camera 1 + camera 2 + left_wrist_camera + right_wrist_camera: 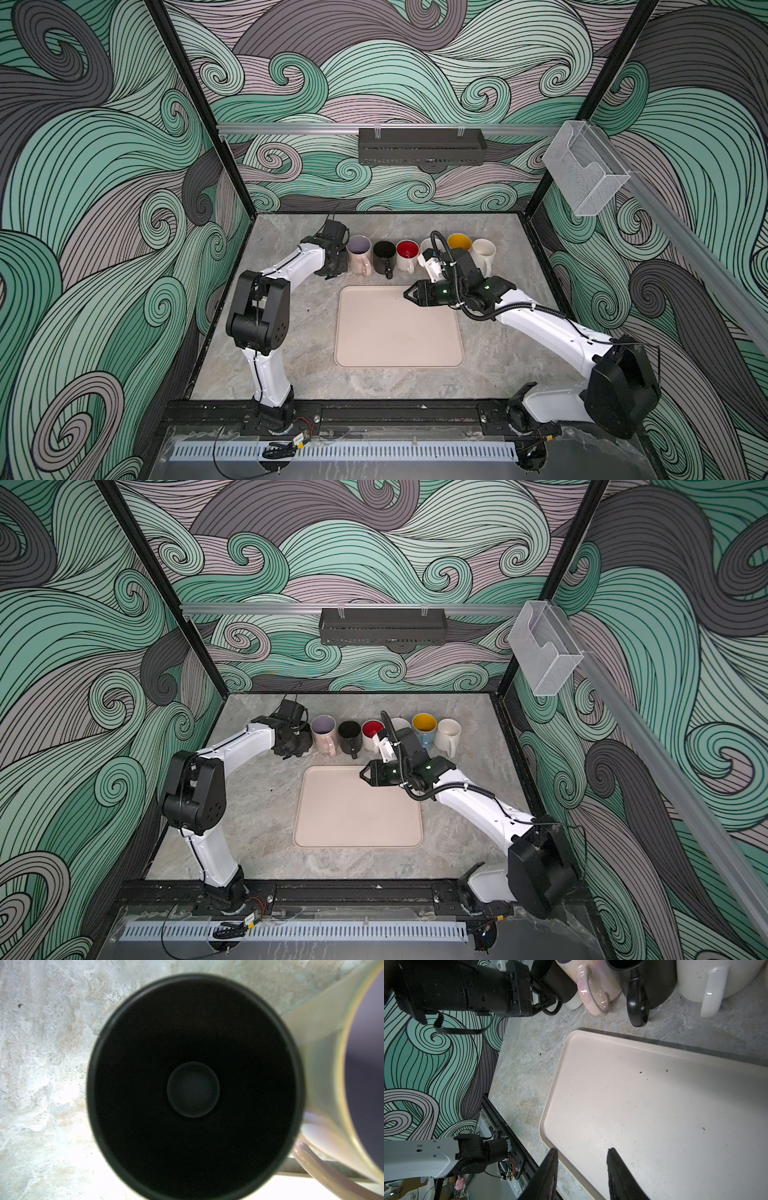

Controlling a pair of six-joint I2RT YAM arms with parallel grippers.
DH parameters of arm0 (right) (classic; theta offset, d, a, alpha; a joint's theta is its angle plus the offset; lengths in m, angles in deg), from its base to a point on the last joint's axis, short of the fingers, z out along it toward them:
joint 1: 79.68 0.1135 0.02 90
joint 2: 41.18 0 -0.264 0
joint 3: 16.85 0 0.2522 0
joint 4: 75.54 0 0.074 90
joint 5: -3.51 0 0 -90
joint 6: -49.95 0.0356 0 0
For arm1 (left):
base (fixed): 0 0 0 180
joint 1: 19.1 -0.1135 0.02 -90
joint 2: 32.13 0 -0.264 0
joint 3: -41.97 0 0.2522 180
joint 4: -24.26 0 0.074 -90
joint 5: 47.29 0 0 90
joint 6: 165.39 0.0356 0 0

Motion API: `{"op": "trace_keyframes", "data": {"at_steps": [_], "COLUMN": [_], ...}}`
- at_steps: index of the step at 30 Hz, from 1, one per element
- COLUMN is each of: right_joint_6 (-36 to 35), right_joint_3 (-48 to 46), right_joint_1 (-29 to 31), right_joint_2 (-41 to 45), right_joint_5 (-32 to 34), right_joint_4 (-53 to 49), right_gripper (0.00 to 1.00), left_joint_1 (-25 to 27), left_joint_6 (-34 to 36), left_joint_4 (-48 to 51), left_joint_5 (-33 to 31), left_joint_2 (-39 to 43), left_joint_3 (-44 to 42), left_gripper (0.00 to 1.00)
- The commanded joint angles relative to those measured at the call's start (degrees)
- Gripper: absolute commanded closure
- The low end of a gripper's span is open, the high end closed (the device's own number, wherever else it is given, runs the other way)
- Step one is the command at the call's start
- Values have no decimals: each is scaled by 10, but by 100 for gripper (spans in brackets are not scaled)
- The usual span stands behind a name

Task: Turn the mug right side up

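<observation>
The mug [193, 1088] is black inside and out, with a pale base. It stands upright on the table, mouth up, at the left end of the row of mugs. The left wrist view looks straight down into it. In both top views my left gripper [332, 266] covers it. In the right wrist view the left gripper [548, 1001] has its fingers at the mug's [560, 982] handle, close together on it. My right gripper [409, 294] hovers over the tray, open, with nothing between its fingers [612, 1159].
Right of the mug stand a pink mug [359, 253], a black mug [384, 257], a red-lined mug [407, 254], a white one partly behind the right arm, a yellow-lined mug [459, 243] and a cream mug [484, 253]. A beige tray [399, 357] lies mid-table.
</observation>
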Motion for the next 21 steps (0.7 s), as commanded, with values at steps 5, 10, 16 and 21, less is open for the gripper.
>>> {"op": "trace_keyframes", "data": {"at_steps": [5,10,16,21], "right_joint_6": [-3,-5,-36,-69], "right_joint_3": [-7,0,33,51], "right_joint_1": [-3,-3,-6,-12], "right_joint_2": [22,33,68,109], "right_joint_5": [8,14,56,118], "right_joint_4": [-3,-15,-71,-119], "right_gripper": [59,59,56,31], "left_joint_1": [-2,-2,6,18], "left_joint_6": [-6,-7,-35,-34], "left_joint_4": [-25,-13,23,-3], "left_joint_5": [-13,-20,-75,-91], "left_joint_2": [23,58,160,321], "left_joint_3": [0,-9,-41,-125], "left_gripper": [60,33,1,1]}}
